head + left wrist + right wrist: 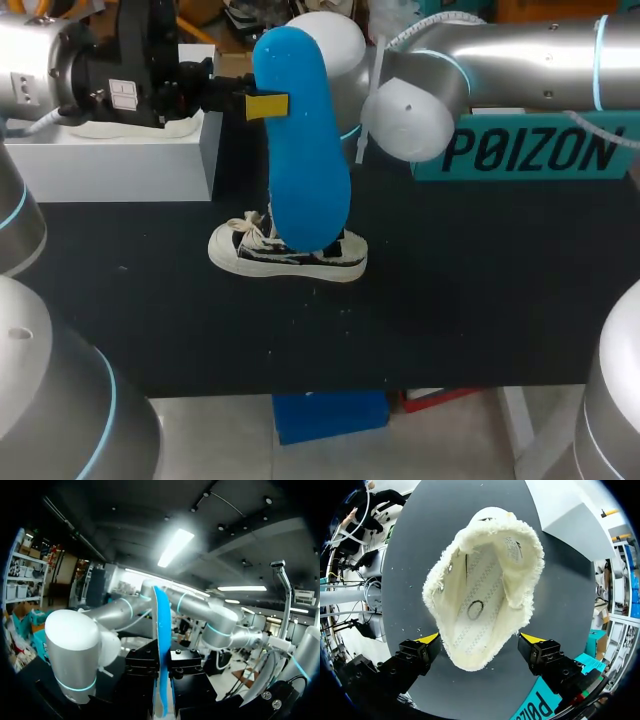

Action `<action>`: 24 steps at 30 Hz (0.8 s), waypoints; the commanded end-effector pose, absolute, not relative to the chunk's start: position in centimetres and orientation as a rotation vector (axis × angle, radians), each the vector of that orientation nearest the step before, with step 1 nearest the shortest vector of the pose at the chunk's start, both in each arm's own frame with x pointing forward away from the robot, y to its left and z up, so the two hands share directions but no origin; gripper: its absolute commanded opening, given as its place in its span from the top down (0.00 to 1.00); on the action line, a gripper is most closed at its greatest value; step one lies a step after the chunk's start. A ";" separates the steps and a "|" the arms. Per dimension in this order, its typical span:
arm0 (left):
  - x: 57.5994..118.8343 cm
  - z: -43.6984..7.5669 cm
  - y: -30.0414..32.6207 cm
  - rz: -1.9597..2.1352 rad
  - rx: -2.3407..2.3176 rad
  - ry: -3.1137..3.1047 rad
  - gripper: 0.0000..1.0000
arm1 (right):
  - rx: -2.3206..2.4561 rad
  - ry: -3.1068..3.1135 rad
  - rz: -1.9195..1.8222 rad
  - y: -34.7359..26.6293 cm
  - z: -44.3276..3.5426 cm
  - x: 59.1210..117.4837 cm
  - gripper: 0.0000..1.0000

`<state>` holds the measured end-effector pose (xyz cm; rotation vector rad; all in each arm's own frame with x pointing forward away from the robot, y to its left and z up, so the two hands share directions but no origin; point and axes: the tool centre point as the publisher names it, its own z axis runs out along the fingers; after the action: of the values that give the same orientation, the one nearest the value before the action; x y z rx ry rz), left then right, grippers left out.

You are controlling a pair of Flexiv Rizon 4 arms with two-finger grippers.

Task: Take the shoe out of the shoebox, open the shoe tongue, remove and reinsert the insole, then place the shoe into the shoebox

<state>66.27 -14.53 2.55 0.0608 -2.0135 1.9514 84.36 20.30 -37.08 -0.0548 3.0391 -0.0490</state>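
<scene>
Your left fingers pinch the blue insole, arm level, holding it upright over the shoe on the desk | right fingers spread, pointing down astride the shoe's opening

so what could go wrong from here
The left gripper grips the blue insole only near its upper end, so it may swing or slip. The right gripper is open either side of the shoe, so nothing steadies it; pushing the insole in could tip or slide it on the table.
</scene>
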 end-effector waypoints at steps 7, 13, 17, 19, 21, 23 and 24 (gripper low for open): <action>66.2 2.4 -14.6 1.953 0.062 -2.014 1.00 | 0.002 3.037 0.189 17.9 -36.4 83.5 0.00; 66.2 2.4 -14.6 1.953 0.062 -2.014 1.00 | 0.033 3.000 0.453 17.4 -36.3 83.4 0.00; 66.2 2.4 -14.6 1.953 0.062 -2.014 1.00 | 0.006 2.960 0.646 17.5 -36.7 83.5 0.00; 66.2 2.4 -14.6 1.953 0.062 -2.014 1.00 | -0.003 2.937 0.725 17.6 -36.9 83.5 0.00; 66.2 2.4 -14.6 1.953 0.062 -2.014 1.00 | -0.012 2.911 0.818 17.6 -37.1 83.5 0.00; 66.2 2.4 -14.6 1.953 0.062 -2.014 1.00 | -0.006 2.876 0.919 17.5 -37.3 83.4 0.00; 66.2 2.4 -14.6 1.953 0.062 -2.014 1.00 | 0.002 2.860 0.956 17.4 -37.4 83.5 0.00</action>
<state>66.26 -14.53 2.55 0.0610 -2.0135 1.9516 83.73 18.18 -36.72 0.0167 2.9770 0.5327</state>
